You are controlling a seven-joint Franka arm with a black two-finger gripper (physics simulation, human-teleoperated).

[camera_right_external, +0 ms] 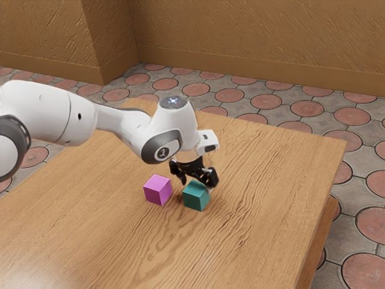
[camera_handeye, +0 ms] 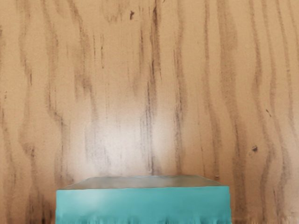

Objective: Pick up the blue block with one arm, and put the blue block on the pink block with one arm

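Wood-grain table (camera_right_external: 271,180) with soft sheen, matt teal block (camera_right_external: 196,196), matt pink block (camera_right_external: 157,189), glossy white arm (camera_right_external: 60,117)

A light brown wooden table (camera_right_external: 271,180) with dark wavy grain fills the foreground, its right edge dropping to the floor; up close, the tabletop (camera_handeye: 149,93) shows long streaked grain lines; around it lies a floor of round reddish-brown tiles set in grey (camera_right_external: 307,108); behind stands a rough brown textured wall (camera_right_external: 240,30) with a paler baseboard (camera_right_external: 258,71).
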